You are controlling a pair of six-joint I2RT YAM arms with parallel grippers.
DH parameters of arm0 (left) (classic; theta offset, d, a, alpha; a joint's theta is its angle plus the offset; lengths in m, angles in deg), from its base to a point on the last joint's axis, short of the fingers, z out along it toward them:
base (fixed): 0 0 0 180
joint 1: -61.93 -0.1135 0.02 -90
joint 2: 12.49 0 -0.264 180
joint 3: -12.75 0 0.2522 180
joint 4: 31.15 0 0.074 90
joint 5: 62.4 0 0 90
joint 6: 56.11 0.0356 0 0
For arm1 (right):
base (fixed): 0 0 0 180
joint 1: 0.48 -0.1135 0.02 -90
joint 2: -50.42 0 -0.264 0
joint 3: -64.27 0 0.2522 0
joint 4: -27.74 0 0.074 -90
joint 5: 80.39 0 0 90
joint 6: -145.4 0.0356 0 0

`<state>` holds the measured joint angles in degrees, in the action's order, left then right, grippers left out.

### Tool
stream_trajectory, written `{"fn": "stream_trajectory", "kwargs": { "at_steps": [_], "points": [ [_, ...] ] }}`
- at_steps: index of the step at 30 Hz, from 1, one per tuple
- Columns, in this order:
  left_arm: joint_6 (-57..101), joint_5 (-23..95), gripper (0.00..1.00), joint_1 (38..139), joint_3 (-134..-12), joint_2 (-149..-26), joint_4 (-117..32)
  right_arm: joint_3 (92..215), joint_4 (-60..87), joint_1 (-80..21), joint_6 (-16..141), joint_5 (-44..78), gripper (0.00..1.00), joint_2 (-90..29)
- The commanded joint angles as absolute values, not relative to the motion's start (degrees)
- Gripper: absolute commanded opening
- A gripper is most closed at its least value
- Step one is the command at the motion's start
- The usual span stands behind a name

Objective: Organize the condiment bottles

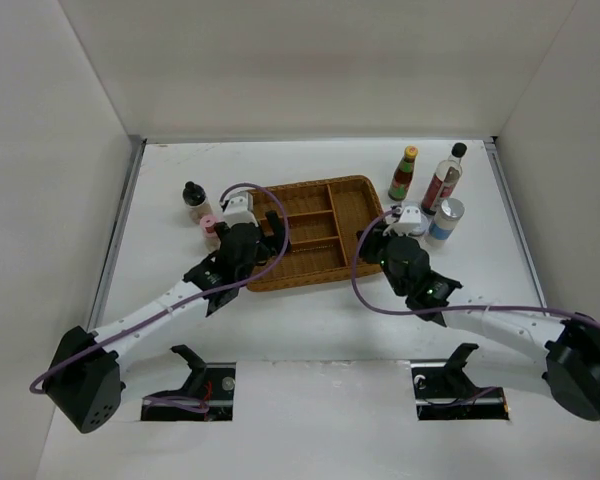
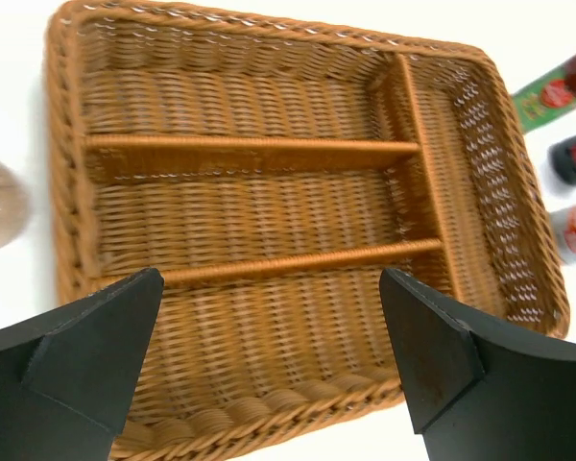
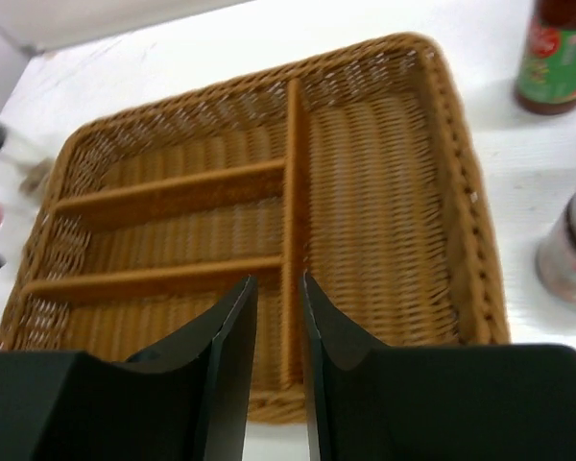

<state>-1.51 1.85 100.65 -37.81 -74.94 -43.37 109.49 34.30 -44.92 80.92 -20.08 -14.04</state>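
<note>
The six condiment bottles stand on the table around the wicker tray. The green-red yellow-capped bottle [image 1: 404, 174], the tall dark-red black-capped bottle [image 1: 444, 178] and two silver-lidded jars [image 1: 446, 219] stand right of it. The black-capped tan jar [image 1: 193, 198] and the pink-capped jar [image 1: 210, 228] stand left of it. My left gripper [image 1: 272, 222] [image 2: 274, 327] is open wide and empty over the tray's left edge. My right gripper [image 1: 372, 240] [image 3: 278, 280] is nearly shut, with a narrow gap and nothing in it, at the tray's right edge.
The brown wicker divided tray [image 1: 352, 186] [image 2: 67, 144] [image 3: 461, 192] lies mid-table with all compartments empty. White walls enclose the table on three sides. In the right wrist view the green-red bottle [image 3: 557, 58] and a silver-lidded jar [image 3: 571, 245] stand just beyond the tray's rim.
</note>
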Motion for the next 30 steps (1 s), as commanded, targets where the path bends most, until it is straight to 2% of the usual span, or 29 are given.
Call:
{"fn": "stream_trajectory", "kwargs": {
  "at_steps": [1,3,6,12,14,15,17,18,19,20,23,25,26,27,30],
  "points": [
    [-2.06,4.66,1.0,101.17,-35.91,-74.45,-37.1,111.6,29.37,-48.06,82.29,-23.69,0.26,-9.45],
    [-2.14,5.45,1.0,101.61,-35.38,-73.84,-35.77,111.6,27.79,-50.08,83.08,-26.85,0.14,-5.76],
    [-2.5,5.37,1.0,102.75,-33.71,-72.17,-32.44,114.58,21.04,-51.32,83.96,-28.18,0.02,-1.88],
    [0.22,-0.59,1.0,107.31,-31.6,-68.83,-26.55,121.26,10.92,-51.67,84.94,-29.4,0.0,2.69],
    [0.05,-2.97,1.0,108.29,-29.32,-67.25,-22.95,123.45,7.41,-51.67,84.58,-30.55,0.06,3.92],
    [-0.12,-3.07,1.0,108.9,-28.27,-66.55,-20.67,125.03,5.13,-50.8,84.49,-30.64,0.11,4.02],
    [0.31,-1.41,1.0,109.78,-27.03,-66.01,-17.5,128.89,-2.07,-46.51,84.75,-31.17,0.18,2.1],
    [0.32,-0.36,1.0,109.7,-26.68,-66.01,-16.7,130.39,-5.24,-43.87,85.19,-31.6,0.23,0.87],
    [0.49,0.26,1.0,109.78,-26.41,-66.1,-16.43,131.37,-7.62,-41.85,85.54,-31.87,0.33,-0.1],
    [0.58,0.53,0.92,109.78,-26.06,-66.19,-16.34,131.98,-9.38,-40.17,85.81,-32.05,0.43,-0.9],
    [0.58,0.89,0.37,109.96,-25.53,-66.28,-16.87,131.2,-9.75,-36.74,85.81,-30.65,0.73,-3.0],
    [0.32,0.27,0.18,110.13,-25.36,-67.06,-18.27,130.59,-9.84,-34.28,85.99,-29.77,0.87,-5.2],
    [-0.03,-0.51,0.11,110.05,-24.75,-67.59,-18.28,130.15,-9.93,-32.96,86.16,-29.33,0.92,-6.43],
    [-0.3,-1.74,0.09,109.96,-24.13,-67.77,-18.1,129.62,-10.1,-31.91,86.6,-28.37,0.94,-7.57],
    [-0.39,-4.82,0.08,110.83,-22.81,-67.51,-17.23,127.87,-8.27,-28.05,88.36,-24.59,1.0,-10.82]
  ]
}}
